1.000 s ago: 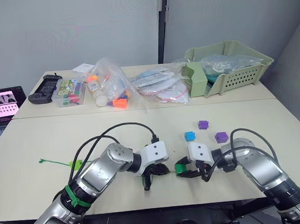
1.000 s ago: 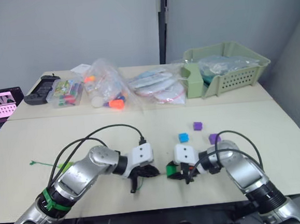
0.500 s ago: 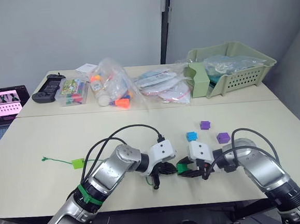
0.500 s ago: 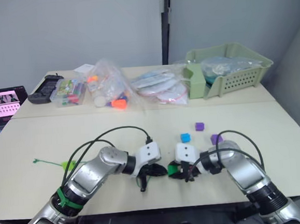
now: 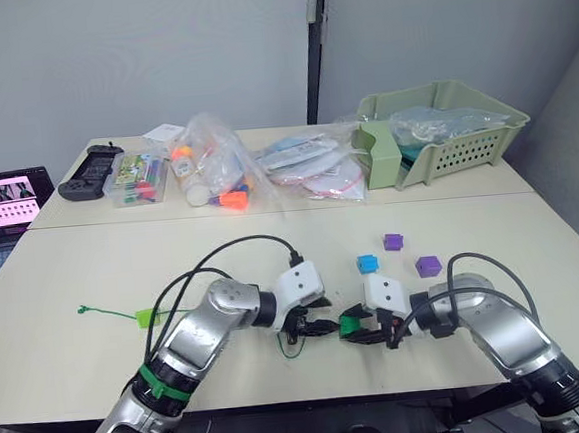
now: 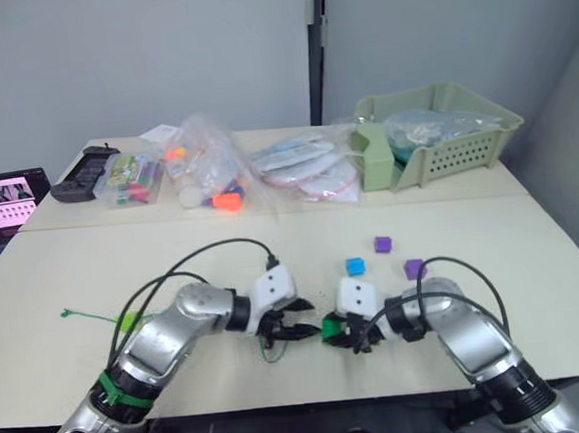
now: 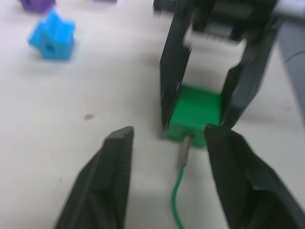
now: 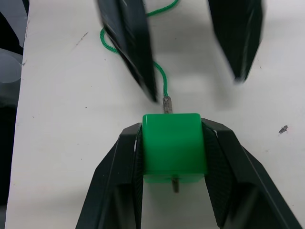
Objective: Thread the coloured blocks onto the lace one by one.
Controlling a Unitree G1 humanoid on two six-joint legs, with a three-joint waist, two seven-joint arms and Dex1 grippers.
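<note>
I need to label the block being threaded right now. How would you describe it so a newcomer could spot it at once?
On the cream table, look at the near edge, where the two black-fingered grippers face each other. The right gripper clamps a green plastic cube, with the thin green lace entering one face. Unlike the blue cube and two purple cubes lying loose beyond it, it is held and pierced.

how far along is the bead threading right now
Early. The right gripper clamps the dark green cube, and the lace tip pokes through it, so the first block is being threaded. The left gripper is open, off the lace. The blue cube, two purple cubes and lime wedge wait.
</note>
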